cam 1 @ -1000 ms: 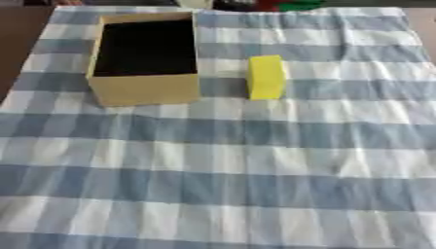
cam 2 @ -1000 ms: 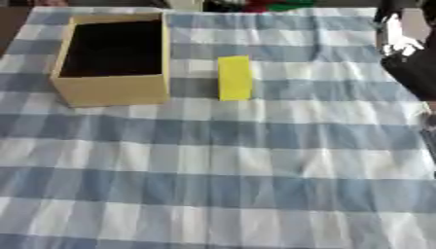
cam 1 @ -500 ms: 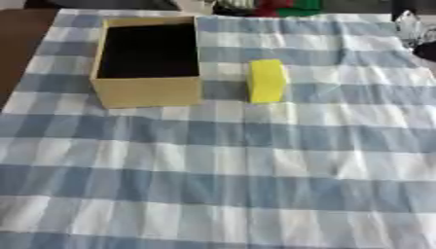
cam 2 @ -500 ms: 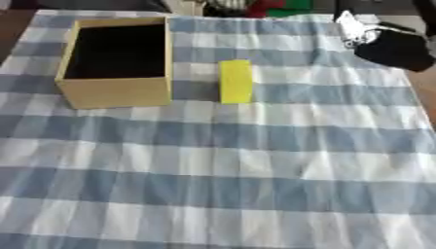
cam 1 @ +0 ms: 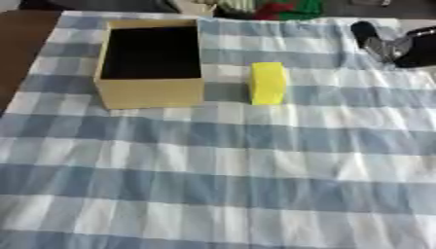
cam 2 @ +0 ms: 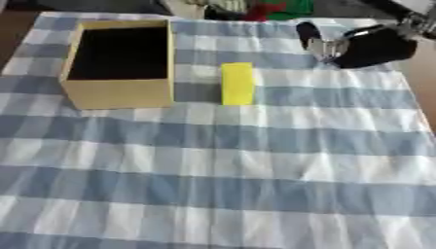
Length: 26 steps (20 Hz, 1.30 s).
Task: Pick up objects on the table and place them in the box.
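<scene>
A yellow block (cam 2: pixel 238 83) lies on the blue and white checked cloth, just right of an open tan box (cam 2: pixel 122 63) with a dark inside. My right hand (cam 2: pixel 366 47) comes in from the upper right, above the cloth, up and to the right of the block and apart from it. Its fingers (cam 2: pixel 308 35) point left toward the block and look relaxed, with nothing in them. The left hand shows in neither view.
The checked cloth (cam 1: pixel 221 170) covers the table down to the near edge. Red, green and white things (cam 1: pixel 255 7) lie past the far edge of the cloth. Bare brown table (cam 1: pixel 21 34) shows at the upper left.
My right hand has moved in from the right edge, leftward and nearer to the yellow block. The block and the box lie where they were.
</scene>
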Tool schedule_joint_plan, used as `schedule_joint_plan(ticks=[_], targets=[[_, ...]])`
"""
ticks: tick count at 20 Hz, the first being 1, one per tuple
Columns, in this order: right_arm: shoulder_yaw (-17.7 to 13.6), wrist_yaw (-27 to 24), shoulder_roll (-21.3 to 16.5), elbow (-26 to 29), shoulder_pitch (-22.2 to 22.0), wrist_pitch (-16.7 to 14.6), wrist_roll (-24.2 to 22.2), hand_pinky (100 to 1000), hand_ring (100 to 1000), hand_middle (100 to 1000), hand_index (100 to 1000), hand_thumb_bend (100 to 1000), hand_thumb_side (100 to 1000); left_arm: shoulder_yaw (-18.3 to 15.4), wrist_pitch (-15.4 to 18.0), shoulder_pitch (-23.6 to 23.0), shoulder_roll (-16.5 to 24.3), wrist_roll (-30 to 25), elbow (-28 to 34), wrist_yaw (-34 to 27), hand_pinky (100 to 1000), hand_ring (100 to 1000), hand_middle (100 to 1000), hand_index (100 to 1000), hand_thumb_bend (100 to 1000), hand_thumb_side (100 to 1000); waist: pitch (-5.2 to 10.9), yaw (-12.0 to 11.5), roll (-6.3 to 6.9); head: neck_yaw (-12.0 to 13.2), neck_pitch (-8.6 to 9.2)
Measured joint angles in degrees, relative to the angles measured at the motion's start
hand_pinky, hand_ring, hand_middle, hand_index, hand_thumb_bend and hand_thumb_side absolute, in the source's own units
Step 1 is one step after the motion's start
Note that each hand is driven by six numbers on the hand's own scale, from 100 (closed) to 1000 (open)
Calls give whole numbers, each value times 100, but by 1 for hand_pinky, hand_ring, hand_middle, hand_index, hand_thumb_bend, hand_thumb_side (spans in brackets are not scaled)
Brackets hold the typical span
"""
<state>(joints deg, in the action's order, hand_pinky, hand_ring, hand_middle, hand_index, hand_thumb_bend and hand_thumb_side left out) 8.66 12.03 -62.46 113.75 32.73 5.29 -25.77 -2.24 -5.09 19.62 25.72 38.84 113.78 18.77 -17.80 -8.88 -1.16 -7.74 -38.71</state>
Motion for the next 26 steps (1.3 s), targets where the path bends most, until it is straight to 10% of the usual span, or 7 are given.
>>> schedule_joint_plan(ticks=[10, 26], targets=[[371, 47, -82, 3, 416, -22, -1195, 933, 958, 913, 957, 385, 413, 24, -2, 5, 0, -33, 0, -11, 952, 699, 559, 796, 105, 312, 3, -44, -23, 3, 5], [1166, 780, 351, -85, 1323, 836, -2256, 937, 971, 898, 958, 453, 269, 58, 2, 15, 0, -47, 0, -68, 954, 699, 555, 791, 100, 303, -3, -67, -45, -30, 5]])
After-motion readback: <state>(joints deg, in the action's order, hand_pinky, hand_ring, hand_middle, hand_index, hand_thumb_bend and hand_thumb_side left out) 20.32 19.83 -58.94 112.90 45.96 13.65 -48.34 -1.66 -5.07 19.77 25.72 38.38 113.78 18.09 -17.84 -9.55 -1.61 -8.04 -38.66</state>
